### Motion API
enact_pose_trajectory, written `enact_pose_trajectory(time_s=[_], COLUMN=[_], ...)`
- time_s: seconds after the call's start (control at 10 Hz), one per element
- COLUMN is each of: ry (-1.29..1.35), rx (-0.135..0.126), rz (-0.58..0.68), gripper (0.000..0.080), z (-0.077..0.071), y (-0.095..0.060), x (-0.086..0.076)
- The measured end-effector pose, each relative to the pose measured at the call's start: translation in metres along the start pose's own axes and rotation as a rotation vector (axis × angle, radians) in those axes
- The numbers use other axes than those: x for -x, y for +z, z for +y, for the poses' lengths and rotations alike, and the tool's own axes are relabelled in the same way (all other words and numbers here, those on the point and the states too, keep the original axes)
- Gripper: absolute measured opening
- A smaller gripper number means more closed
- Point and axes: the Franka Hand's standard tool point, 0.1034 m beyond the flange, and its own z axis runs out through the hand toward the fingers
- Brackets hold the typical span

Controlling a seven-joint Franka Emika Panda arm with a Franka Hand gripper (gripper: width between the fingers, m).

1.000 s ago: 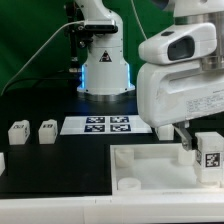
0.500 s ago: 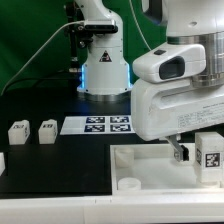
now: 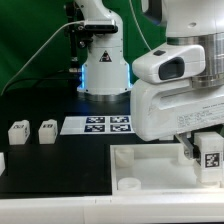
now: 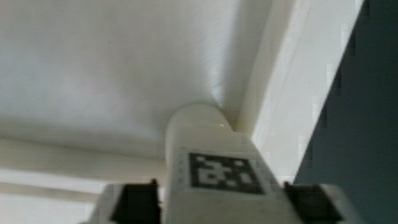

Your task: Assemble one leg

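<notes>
Leg [image 3: 211, 158] and tray [image 3: 150, 158] run off the exterior view's right edge. Wrist view is blurry; my gripper [image 4: 221, 205] fingers are cropped. Tags on the two blocks [image 3: 17, 132] [image 3: 47, 131] at that view's left are too small to read; left-edge part [image 3: 2, 161] is cut off.

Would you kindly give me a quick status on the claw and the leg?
Claw shut on small white plastic block leg. Leg upright above large white square tray piece, exterior view's right; contact unclear. Nothing in the way visible.
</notes>
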Motion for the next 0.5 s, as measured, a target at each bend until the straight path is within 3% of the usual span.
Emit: enact_pose_trajectory(time_s=[0.5], ry=[0.128], rx=[-0.007], rz=[0.030], gripper=[0.0292], z=[0.0009], y=[0.0006], x=[-0.0048])
